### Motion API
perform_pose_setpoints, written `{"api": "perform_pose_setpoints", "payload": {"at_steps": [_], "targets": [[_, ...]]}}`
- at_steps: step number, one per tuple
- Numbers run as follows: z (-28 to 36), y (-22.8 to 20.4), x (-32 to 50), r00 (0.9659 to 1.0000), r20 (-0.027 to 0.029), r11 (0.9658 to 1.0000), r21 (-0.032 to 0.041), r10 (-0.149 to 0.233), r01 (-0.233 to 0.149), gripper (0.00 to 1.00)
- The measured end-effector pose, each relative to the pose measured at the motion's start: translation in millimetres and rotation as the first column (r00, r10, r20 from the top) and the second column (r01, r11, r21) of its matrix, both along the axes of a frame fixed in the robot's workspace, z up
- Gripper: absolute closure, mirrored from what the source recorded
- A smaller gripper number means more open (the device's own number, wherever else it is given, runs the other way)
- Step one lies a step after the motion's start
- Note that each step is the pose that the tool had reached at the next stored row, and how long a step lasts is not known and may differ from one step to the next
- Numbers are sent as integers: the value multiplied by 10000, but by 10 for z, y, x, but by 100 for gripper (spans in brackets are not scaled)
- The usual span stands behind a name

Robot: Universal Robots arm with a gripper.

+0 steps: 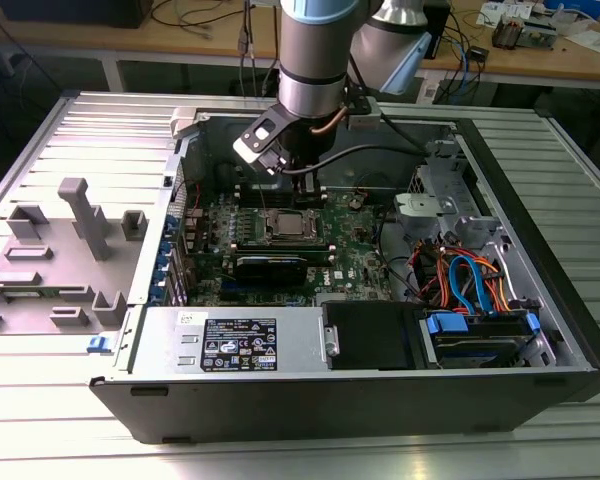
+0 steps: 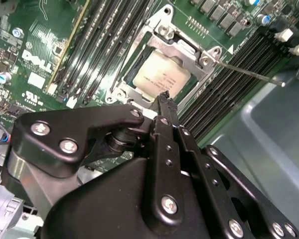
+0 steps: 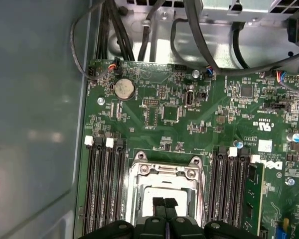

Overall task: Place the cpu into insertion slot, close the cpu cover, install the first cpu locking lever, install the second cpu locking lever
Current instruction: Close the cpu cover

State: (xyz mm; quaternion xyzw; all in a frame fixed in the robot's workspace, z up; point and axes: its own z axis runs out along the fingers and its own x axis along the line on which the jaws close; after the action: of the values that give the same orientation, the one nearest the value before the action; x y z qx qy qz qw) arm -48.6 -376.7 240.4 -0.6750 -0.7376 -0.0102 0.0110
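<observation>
Open computer case (image 1: 330, 410) on its side. Inside, a green motherboard (image 1: 365, 250). Above it, the black gripper (image 2: 164, 95), squeezed closed and empty, tip just over the cpu cover (image 2: 180, 48). Cover lying flat around the cpu (image 2: 162, 77), between long black memory slots (image 2: 114, 45). Beside the cover, a thin lever (image 2: 249, 73) sticking out.

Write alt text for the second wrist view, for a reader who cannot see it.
The black gripper, shut and empty, points down at the cpu, which sits framed by the silver cpu cover. A thin metal lever juts from the cover's corner across black memory slots on the green motherboard.
</observation>
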Motion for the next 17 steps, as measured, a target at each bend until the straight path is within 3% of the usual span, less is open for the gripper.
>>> {"api": "perform_pose_setpoints", "payload": {"at_steps": [8, 17], "targets": [[-4, 0, -111, 10000, -1, 10000, -1, 3, -3, 89], [-4, 0, -116, 10000, -1, 10000, -1, 4, -4, 89]]}}
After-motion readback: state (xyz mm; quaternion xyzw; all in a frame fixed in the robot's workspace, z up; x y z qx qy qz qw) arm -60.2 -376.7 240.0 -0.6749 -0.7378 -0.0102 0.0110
